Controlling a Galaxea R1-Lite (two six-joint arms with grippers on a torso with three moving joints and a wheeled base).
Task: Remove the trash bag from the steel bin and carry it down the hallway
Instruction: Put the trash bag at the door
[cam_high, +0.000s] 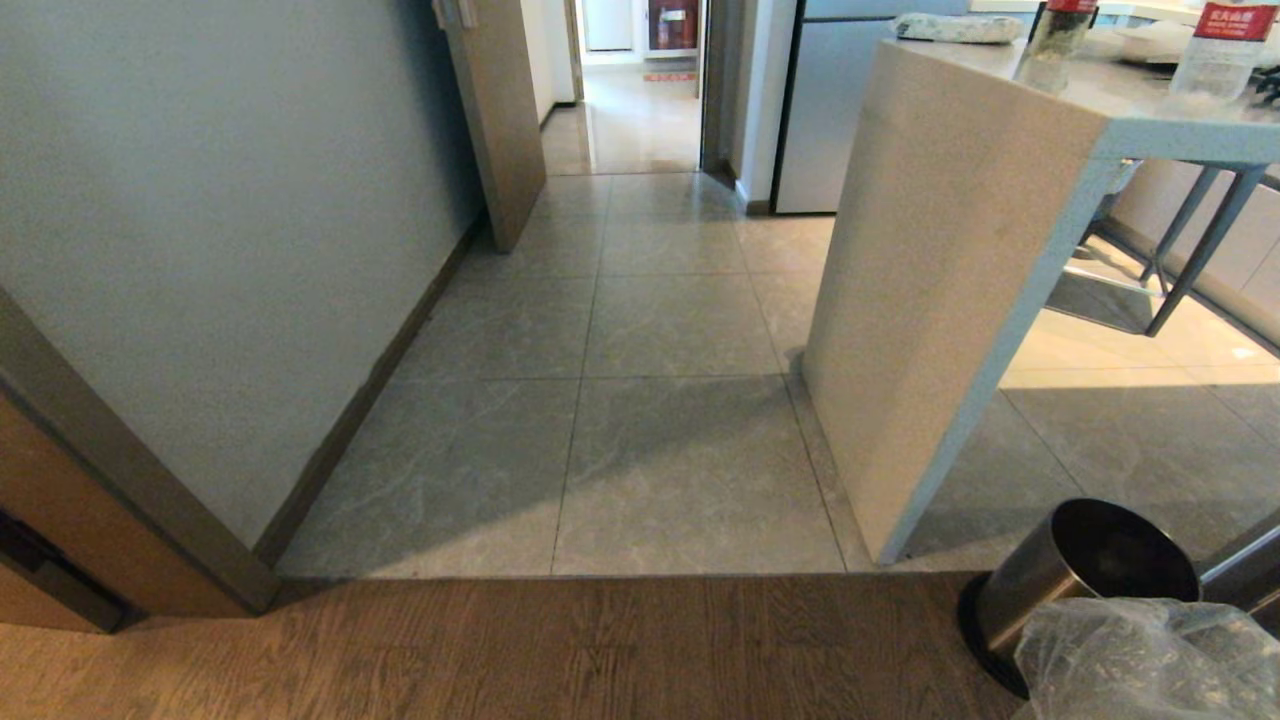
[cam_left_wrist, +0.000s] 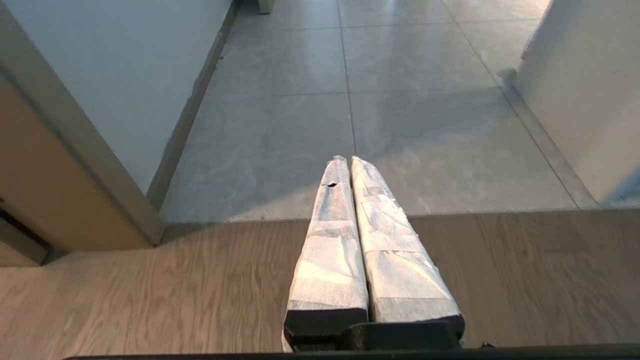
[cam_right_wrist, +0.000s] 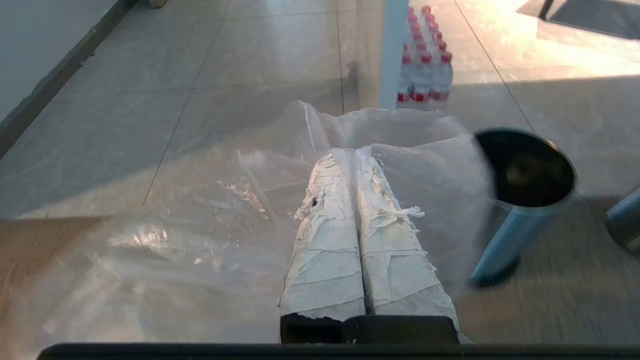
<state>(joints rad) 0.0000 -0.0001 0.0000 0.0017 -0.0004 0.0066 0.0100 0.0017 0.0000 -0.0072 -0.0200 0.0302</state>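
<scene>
**Bag out of bin, pinched in right gripper, hallway ahead**

The trash bag (cam_right_wrist: 210, 210) is clear of the steel bin (cam_high: 1085, 575), draped around and in front of the right gripper (cam_right_wrist: 356, 152), whose taped jaws are pressed together on the film. In head view the bag shows only at the bottom right corner, just beside the bin and lapping its near side. The bin stands on the wood-plank floor (cam_high: 450, 650) near the strip where planks meet the hallway (cam_high: 650, 330) tiles; inside looks dark, w/ no liner visible.

Left gripper (cam_left_wrist: 345, 159) hangs over the plank/tile edge, jaws together, holding nothing.

Risks, as I judge them: the film is thin & crinkly, so a pinch on one fold could slip or tear w/ the load swinging. The bag sits close to the bin rim and could snag or tip it as the base rolls. The counter end panel (cam_high: 930, 300) narrows the right side of the passage; a door leaf (cam_high: 495, 120) juts in further down the left.

Writing: red labels on bottles (cam_high: 1225, 45) at the counter's far corner, text too small to read. The pack of red-capped bottles (cam_right_wrist: 425, 60) by the panel has nothing legible.
</scene>
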